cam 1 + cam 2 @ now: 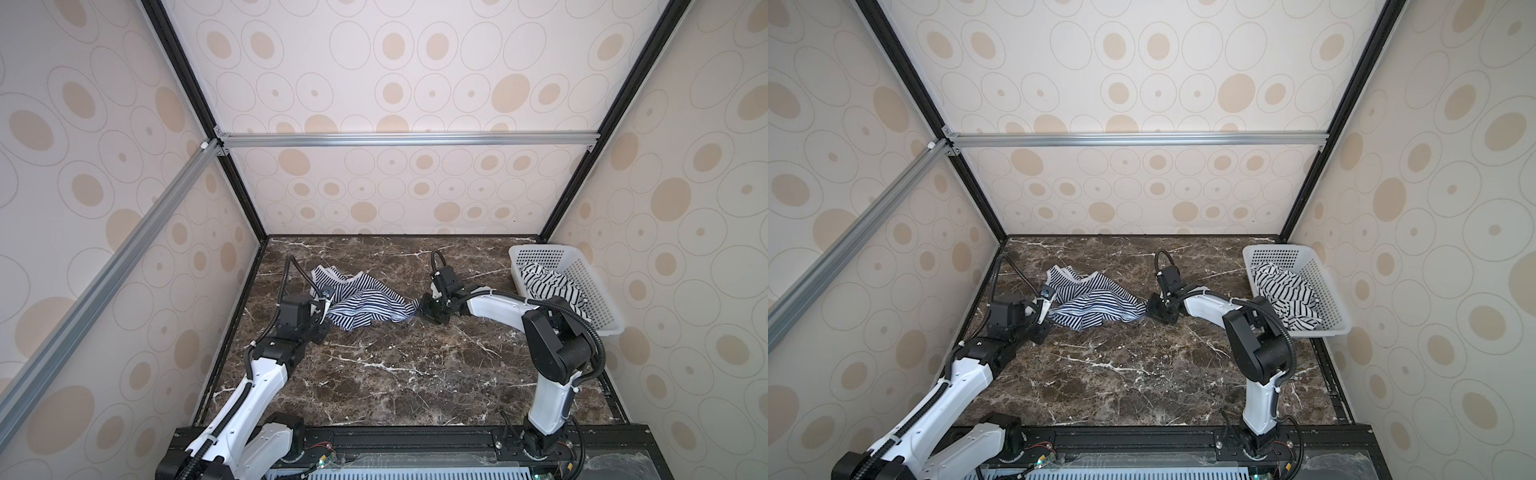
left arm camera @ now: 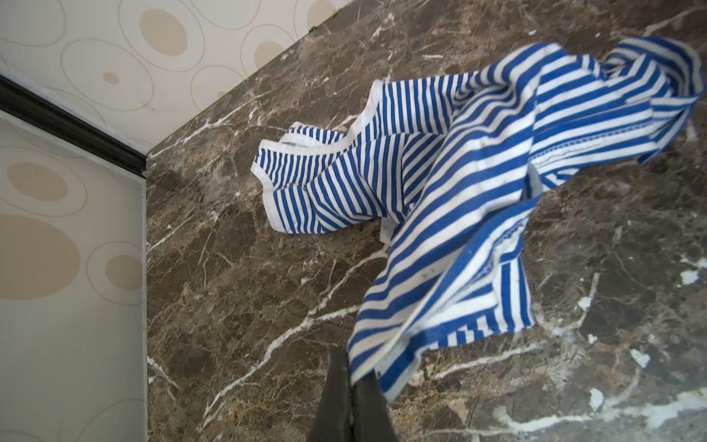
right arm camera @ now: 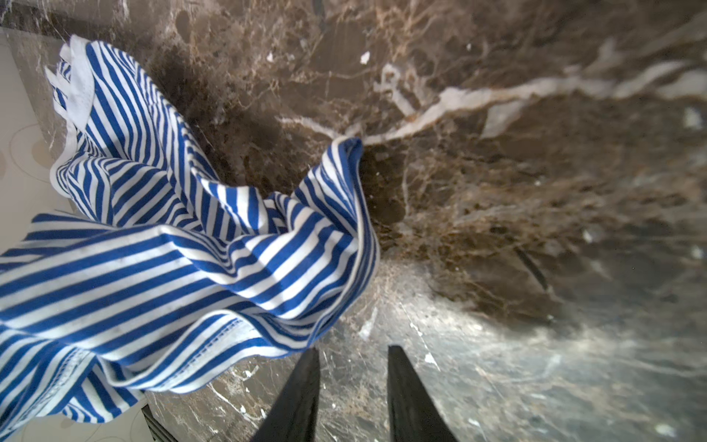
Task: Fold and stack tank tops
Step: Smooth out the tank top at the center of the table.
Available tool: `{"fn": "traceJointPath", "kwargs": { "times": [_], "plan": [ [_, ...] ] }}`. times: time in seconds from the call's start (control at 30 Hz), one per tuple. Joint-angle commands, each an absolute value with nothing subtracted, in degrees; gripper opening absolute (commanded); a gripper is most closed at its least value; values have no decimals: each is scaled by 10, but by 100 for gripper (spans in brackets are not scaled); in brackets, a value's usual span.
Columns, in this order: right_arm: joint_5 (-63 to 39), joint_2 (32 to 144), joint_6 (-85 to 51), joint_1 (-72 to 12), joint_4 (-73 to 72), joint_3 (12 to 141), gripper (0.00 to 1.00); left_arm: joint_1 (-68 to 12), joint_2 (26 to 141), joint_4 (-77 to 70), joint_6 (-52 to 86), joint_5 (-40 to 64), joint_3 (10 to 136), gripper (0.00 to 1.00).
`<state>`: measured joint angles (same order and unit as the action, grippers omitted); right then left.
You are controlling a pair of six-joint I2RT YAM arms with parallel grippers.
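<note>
So the left gripper (image 2: 350, 373) is pinched tight, left arm (image 1: 266, 374) stretched forward low. The right gripper (image 3: 352, 349) has its jaws parted, right arm (image 1: 490, 307) bent sharply at the elbow.

Cream walls (image 1: 457, 199), beige oval pattern; aluminium rail (image 1: 407, 139); dark veined marble tabletop (image 1: 395, 374).

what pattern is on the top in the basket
The tank top is white with spaced black stripes, clearest in a top view.

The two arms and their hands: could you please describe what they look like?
The left arm and right arm have glossy white shells with black joint housings. Black corrugated cable conduit runs along each, tied with white ties. The left hand and right hand end in slim, tapered black fingers.
</note>
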<state>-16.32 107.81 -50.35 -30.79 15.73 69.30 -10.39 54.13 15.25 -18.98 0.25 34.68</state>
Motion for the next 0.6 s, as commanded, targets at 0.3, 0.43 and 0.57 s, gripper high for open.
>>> {"fn": "traceJointPath", "kwargs": {
  "times": [0.3, 0.43, 0.57],
  "plan": [
    [-125, 1149, -463, -287, 215, 785, 33, -74, 522, 162, -225, -16, 311, 0],
    [-135, 1179, -454, -285, 223, 821, 33, -68, 523, 158, -228, -15, 305, 0],
    [-129, 1198, -445, -280, 230, 836, 32, -62, 522, 158, -228, -11, 304, 0]
  ]
}}
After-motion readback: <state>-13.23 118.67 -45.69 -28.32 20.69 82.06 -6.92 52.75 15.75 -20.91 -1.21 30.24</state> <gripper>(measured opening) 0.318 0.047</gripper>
